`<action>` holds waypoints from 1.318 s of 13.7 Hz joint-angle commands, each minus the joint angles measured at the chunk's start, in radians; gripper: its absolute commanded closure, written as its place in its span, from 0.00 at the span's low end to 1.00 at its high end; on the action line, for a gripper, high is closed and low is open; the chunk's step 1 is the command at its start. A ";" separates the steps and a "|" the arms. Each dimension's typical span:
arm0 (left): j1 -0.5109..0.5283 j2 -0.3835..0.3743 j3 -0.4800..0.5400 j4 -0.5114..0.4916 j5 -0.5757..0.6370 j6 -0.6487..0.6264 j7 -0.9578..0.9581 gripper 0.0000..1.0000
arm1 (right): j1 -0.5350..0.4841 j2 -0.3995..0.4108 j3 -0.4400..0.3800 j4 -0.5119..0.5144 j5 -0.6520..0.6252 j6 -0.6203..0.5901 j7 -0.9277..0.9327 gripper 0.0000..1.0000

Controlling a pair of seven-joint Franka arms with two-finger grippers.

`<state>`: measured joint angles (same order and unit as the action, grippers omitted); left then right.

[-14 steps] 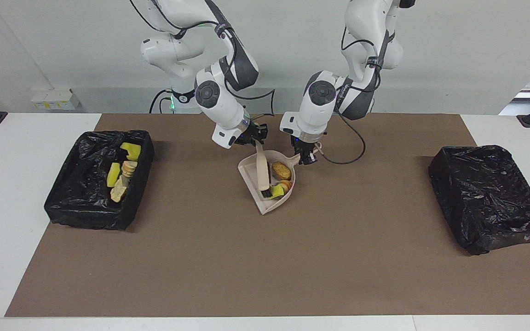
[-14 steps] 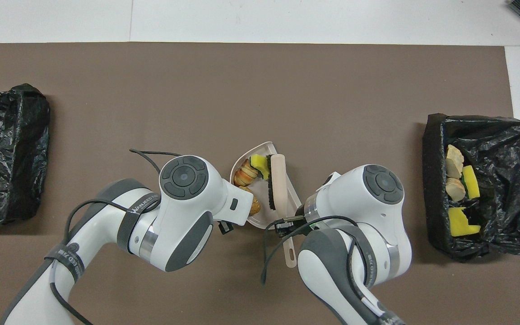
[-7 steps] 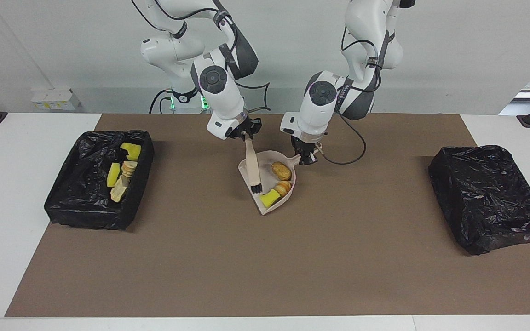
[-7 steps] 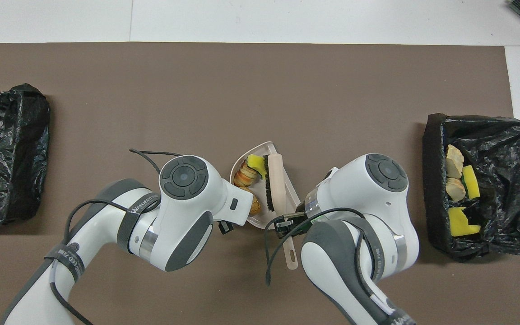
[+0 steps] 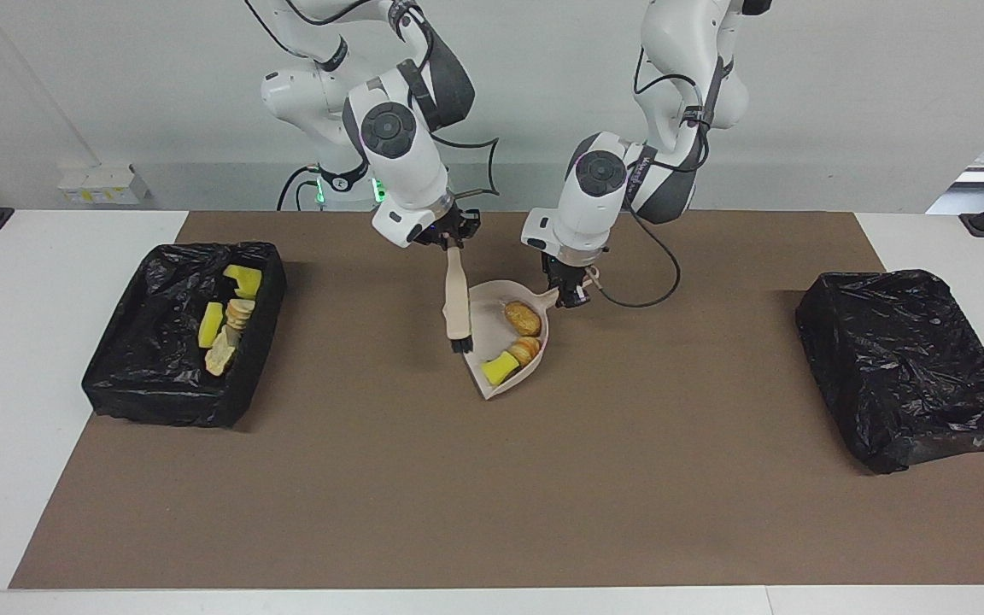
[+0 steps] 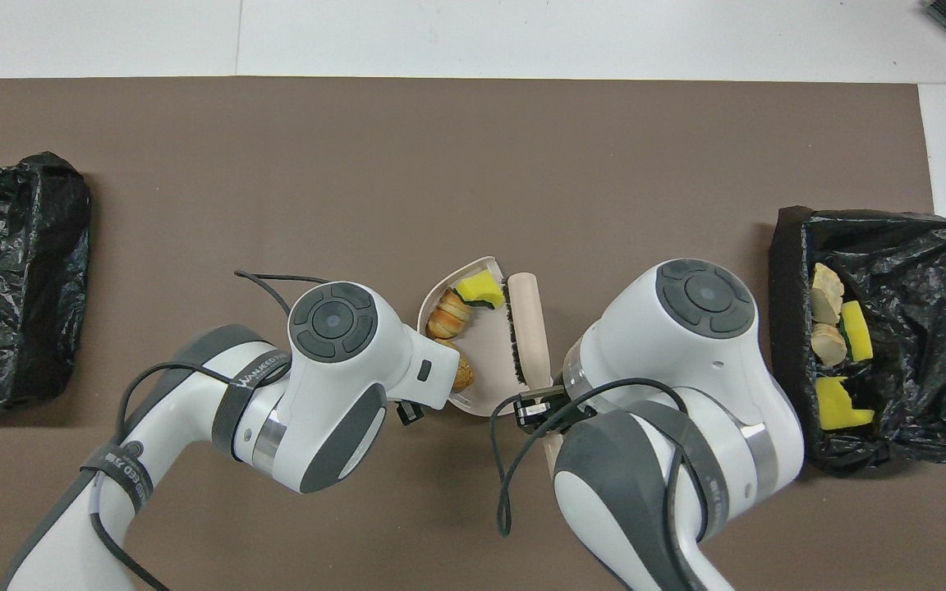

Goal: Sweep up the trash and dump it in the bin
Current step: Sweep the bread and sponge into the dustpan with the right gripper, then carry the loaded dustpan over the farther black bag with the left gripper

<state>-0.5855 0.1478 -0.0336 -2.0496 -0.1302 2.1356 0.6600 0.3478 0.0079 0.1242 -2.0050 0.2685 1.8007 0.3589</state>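
Brush lifted clear of loaded dustpan

Facing view: right gripper [image 5: 454, 235] clamps the brush [image 5: 458, 306], now raised off the dustpan [image 5: 485, 312]; left gripper [image 5: 571, 292] grips its handle. Overhead view: trash [image 6: 454, 313] sits inside, ready for dumping.
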 commanded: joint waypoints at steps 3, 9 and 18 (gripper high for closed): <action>0.033 -0.020 0.003 -0.008 -0.009 0.021 0.058 1.00 | -0.003 -0.023 0.008 -0.014 -0.035 -0.009 0.046 1.00; 0.232 -0.040 0.008 0.097 -0.009 -0.144 0.381 1.00 | 0.003 -0.043 0.012 -0.052 -0.035 0.048 0.046 1.00; 0.652 -0.031 0.009 0.298 0.113 -0.329 0.991 1.00 | 0.259 0.024 0.012 -0.090 -0.035 0.166 0.300 1.00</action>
<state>-0.0079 0.1071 -0.0111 -1.8071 -0.0506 1.8445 1.5463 0.5645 0.0165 0.1372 -2.0853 0.2518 1.9451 0.5963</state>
